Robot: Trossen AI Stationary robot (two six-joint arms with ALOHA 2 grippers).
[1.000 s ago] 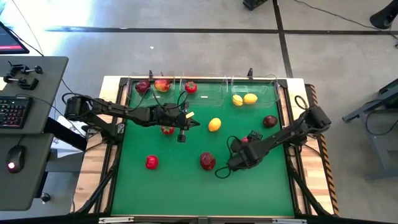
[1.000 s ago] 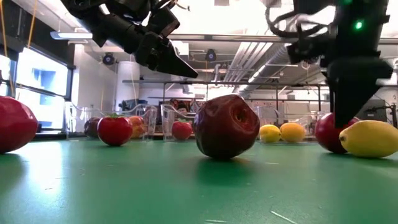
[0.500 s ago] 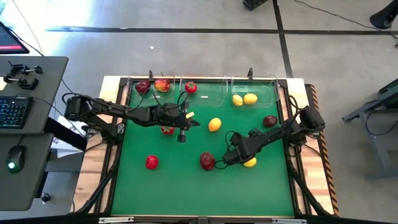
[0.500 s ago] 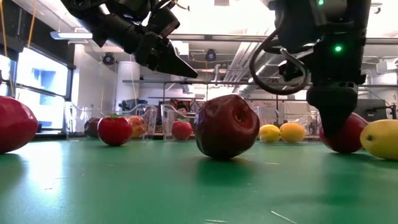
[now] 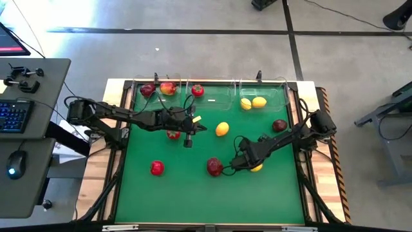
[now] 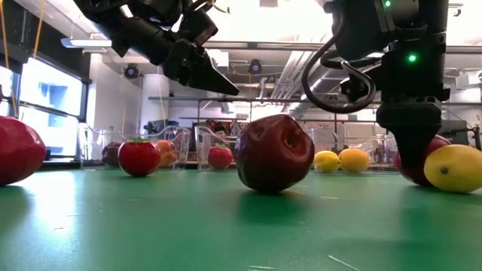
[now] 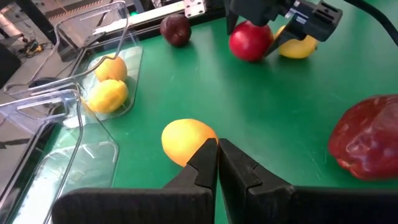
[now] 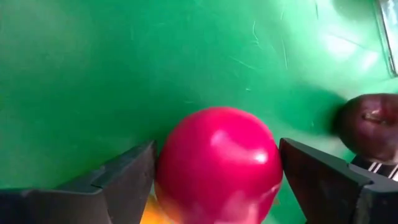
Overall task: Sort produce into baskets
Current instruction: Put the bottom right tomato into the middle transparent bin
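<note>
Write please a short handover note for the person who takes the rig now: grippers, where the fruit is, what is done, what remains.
Right gripper: open, down on the mat, fingers either side of a bright red fruit, not closed; a lemon lies against it.
Left gripper: shut, empty, above the mat's middle.
Done: left bin has two fruits, middle bin one red fruit, right bin two lemons.
Left on the green mat: seven fruits, counting those two.

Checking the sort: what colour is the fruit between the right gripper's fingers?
Bright red fruit, between the open right gripper's fingers; clearest in the right wrist view.
</note>
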